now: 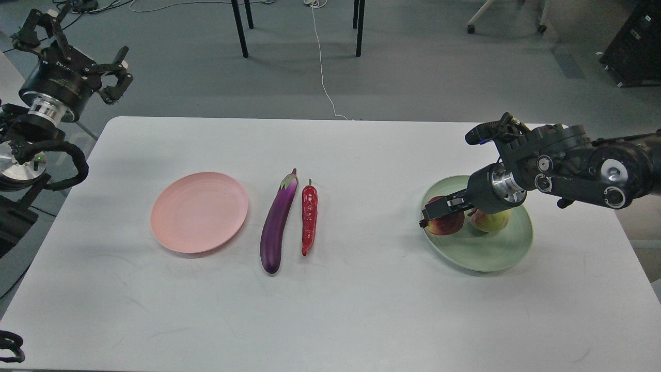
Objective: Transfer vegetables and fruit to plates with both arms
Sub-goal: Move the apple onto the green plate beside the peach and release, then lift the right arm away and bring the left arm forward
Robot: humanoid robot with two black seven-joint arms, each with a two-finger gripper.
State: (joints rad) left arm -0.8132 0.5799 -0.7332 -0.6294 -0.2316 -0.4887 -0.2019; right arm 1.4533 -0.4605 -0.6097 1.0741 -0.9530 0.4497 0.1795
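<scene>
My right gripper [439,211] is opening around the dark red pomegranate [447,224], low at the left side of the pale green plate [490,256]. The yellow-green peach [490,221] lies on that plate, partly hidden behind my wrist. The purple eggplant [278,222] and the red chili pepper [309,217] lie side by side on the table's middle. The pale pink plate [199,212] is left of them, with nothing on it. My left gripper [117,72] is open and empty, raised off the table's far left corner.
The white table [330,310] ends close to the green plate on the right. Chair legs [240,28] and a white cable [323,67] are on the grey floor beyond the far edge.
</scene>
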